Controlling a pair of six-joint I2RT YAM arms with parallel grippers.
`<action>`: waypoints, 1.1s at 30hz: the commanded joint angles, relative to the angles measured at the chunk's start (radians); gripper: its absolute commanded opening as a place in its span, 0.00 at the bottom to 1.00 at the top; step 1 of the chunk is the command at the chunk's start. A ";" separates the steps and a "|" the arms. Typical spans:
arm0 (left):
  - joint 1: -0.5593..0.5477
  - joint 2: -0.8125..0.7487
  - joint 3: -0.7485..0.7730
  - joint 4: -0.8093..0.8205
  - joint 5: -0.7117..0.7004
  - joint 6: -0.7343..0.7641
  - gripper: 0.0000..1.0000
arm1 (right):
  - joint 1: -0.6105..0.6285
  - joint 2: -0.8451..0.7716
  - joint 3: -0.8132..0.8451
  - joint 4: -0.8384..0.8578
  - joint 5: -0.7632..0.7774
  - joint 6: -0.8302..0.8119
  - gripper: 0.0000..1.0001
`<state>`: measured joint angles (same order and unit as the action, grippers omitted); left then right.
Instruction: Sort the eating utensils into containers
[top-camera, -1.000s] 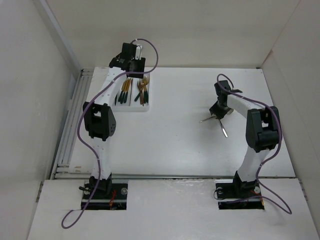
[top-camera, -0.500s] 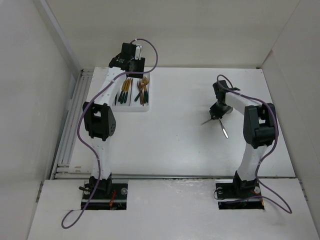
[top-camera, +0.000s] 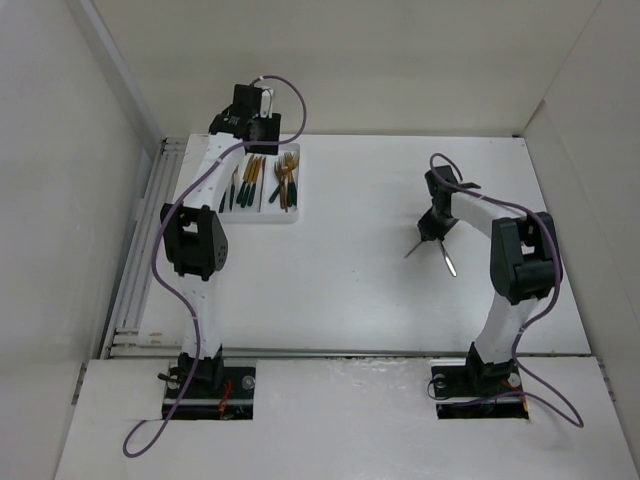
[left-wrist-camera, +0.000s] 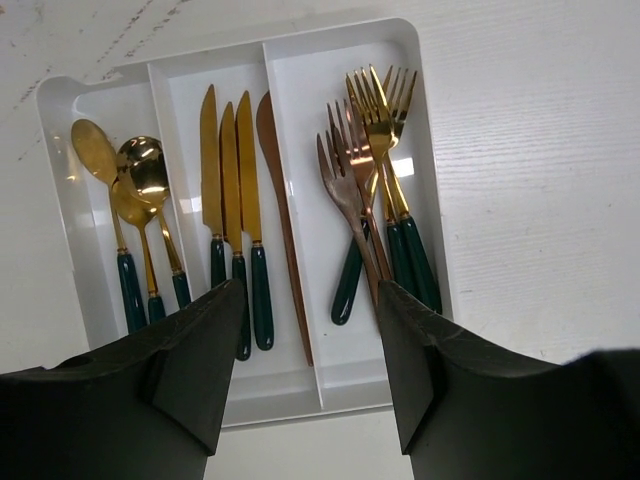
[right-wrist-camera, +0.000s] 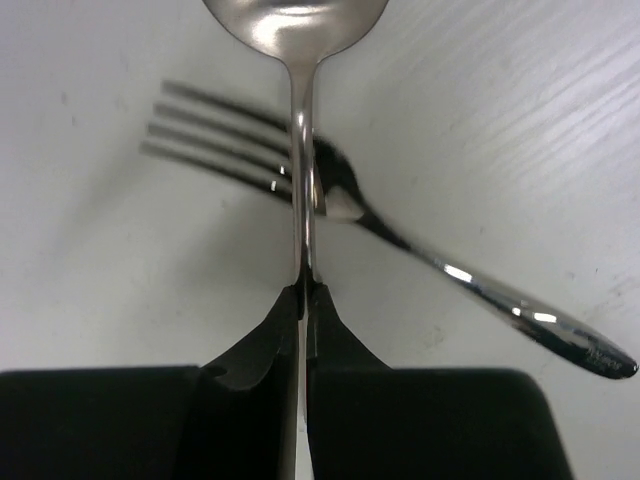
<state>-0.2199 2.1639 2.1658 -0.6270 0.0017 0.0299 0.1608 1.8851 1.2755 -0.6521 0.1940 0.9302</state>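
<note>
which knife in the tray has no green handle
The copper knife, rightmost in the middle compartment of the tray: it is copper from tip to handle end, while the three gold knives beside it have dark green handles.

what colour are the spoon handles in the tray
Dark green, on the spoons; clearest in the left wrist view.

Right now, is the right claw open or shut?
Shut. The right gripper is pinched tight on the silver spoon by its thin handle, with no gap showing. A silver fork lies under the spoon.
</note>
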 joint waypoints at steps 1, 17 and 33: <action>0.005 -0.039 0.012 -0.016 0.058 0.004 0.53 | 0.077 -0.101 -0.050 0.117 0.030 -0.080 0.00; -0.004 -0.030 0.012 -0.016 0.093 0.015 0.53 | 0.276 -0.072 -0.064 0.186 -0.005 -0.251 0.00; -0.013 -0.090 -0.046 0.024 0.869 -0.004 0.68 | 0.362 -0.306 -0.042 0.440 -0.073 -0.449 0.00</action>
<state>-0.2283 2.1639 2.1323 -0.6342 0.5667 0.0341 0.5117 1.6611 1.2030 -0.3603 0.1665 0.5396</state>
